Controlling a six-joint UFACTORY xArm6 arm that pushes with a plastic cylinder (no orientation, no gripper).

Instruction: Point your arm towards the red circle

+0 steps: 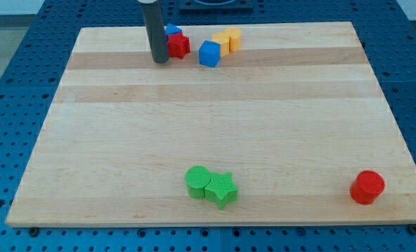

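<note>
The red circle [367, 187] lies near the board's bottom right corner. My tip [160, 60] touches the board near the view's top left, far from the red circle. Just right of the tip sits a red star-shaped block [179, 45] with a small blue block [172, 31] behind it. A blue cube [209, 53] lies further right, and two yellow blocks [227, 40] sit beside it at the top.
A green circle [197, 180] and a green star [221, 189] touch each other near the bottom middle of the wooden board [215, 126]. The board rests on a blue perforated table [12, 84].
</note>
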